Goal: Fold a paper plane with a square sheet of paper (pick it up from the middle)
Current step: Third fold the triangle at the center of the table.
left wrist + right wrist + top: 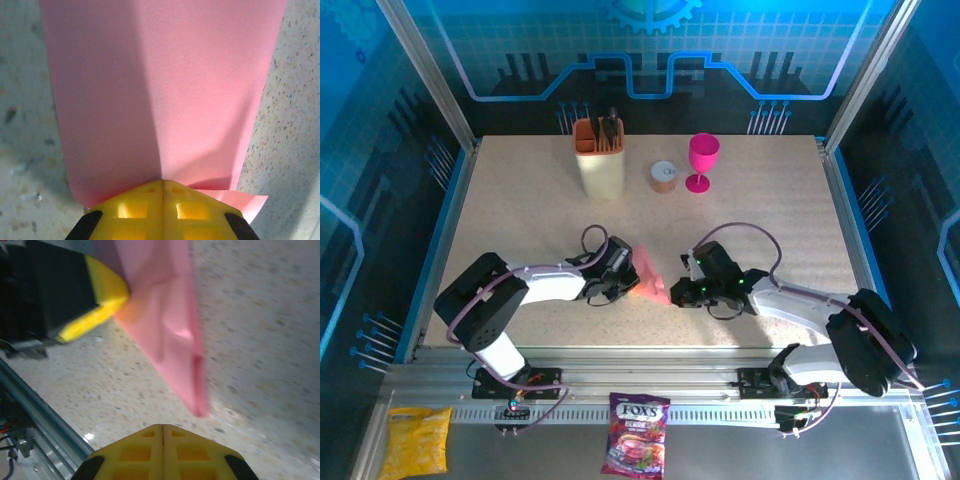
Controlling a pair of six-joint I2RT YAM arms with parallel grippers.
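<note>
- Top view: the thin, matte, salmon-pink paper (651,272), partly folded, hangs over the speckled beige table (520,200), near its 6 o'clock edge. The left gripper (623,283) is at the paper's 9 o'clock. The right gripper (678,293) is at its 4 o'clock. Just one pinch holds the pink paper up, so I think it could droop, twist or slide out.
- Left wrist view: the left gripper (162,186) is squeezed tight on the bottom edge of the pink paper. The paper runs off toward 12 o'clock with a soft crease down its middle. A little corner pokes out at 4 o'clock. The bite looks small, so a hard tug could rip the paper or pull it free.
- Right wrist view: the right gripper (163,429) is closed tight with nothing in it. The paper's pointy tip is at its 1 o'clock, near but not touching. With its jaws closed it cannot grab. Pushing in like this might bend the tip or spoil the crease. At 10 o'clock the left gripper (107,302) pinches the paper.
</note>
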